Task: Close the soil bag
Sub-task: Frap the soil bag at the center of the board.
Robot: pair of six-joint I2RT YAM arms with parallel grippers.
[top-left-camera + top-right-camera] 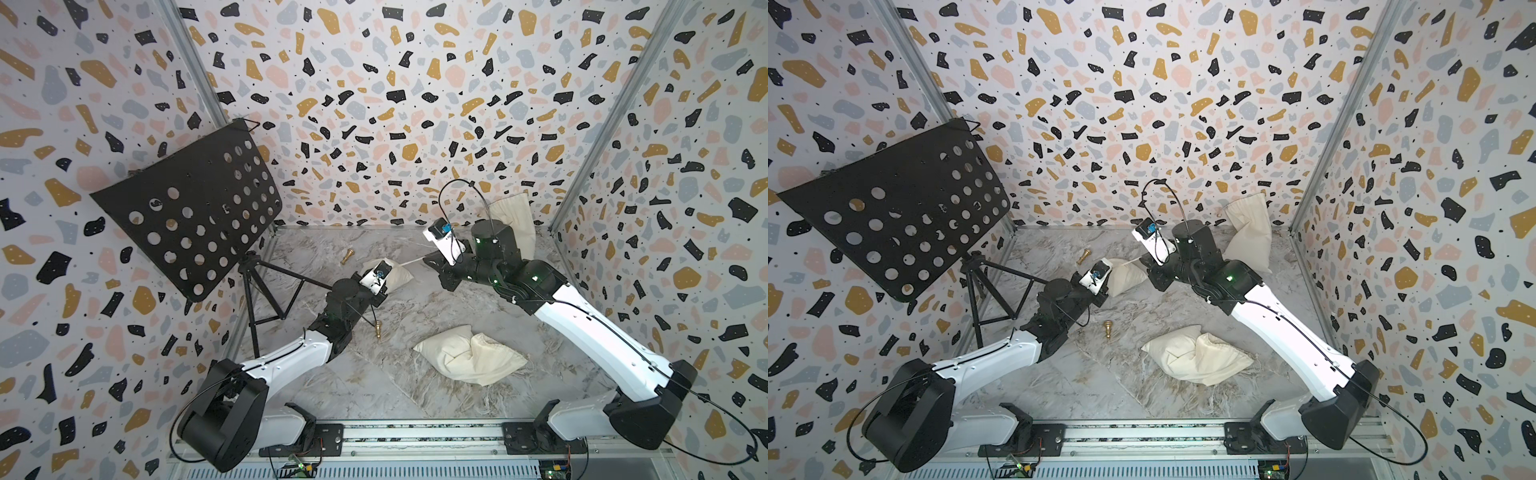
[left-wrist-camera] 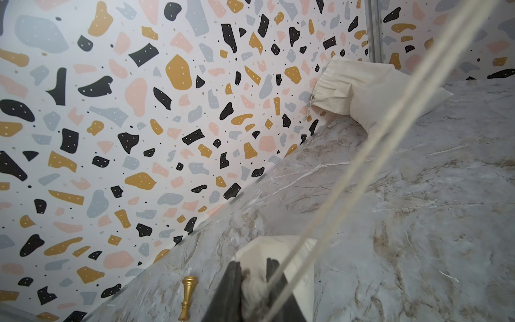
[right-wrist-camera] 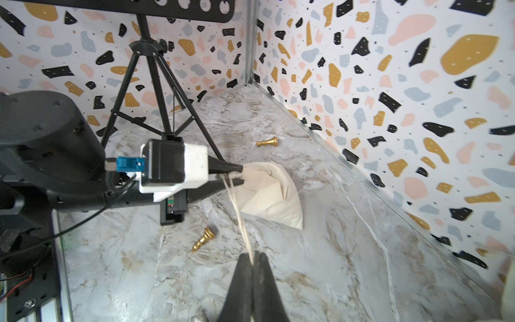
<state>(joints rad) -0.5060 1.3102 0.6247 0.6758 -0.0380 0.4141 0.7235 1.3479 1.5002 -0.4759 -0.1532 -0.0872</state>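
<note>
The soil bag (image 3: pixel 267 195), a small cream cloth sack, lies on the marble surface (image 3: pixel 348 264) about mid-width in its back half, right at the tips of the left hand (image 3: pixel 241 175). The left hand is part open around the bag's gathered neck, and in the left wrist view the bunched cloth sits between its two dark fingers (image 2: pixel 231 292). From that neck a pale drawstring (image 3: pixel 239 212) of two strands runs out straight and taut to the right hand (image 3: pixel 252 260). The right hand's jaws are pressed fully together, with the cord nipped between their tips. In both top views the cord shows as a thin light line across the gap between the two hands. A far chess piece (image 3: pixel 267 142), gold, lies on its side beyond the bag near the back wall. A near chess piece (image 3: pixel 203 239), also gold, lies toward the front beside the left arm. A second bag (image 1: pixel 469 357) of the same cream cloth lies slumped toward the front, well apart from the hands, and a third bag (image 1: pixel 515 224) leans against the back wall behind the right arm. A black perforated music stand (image 1: pixel 195 208) on a tripod stands in the back left corner
</note>
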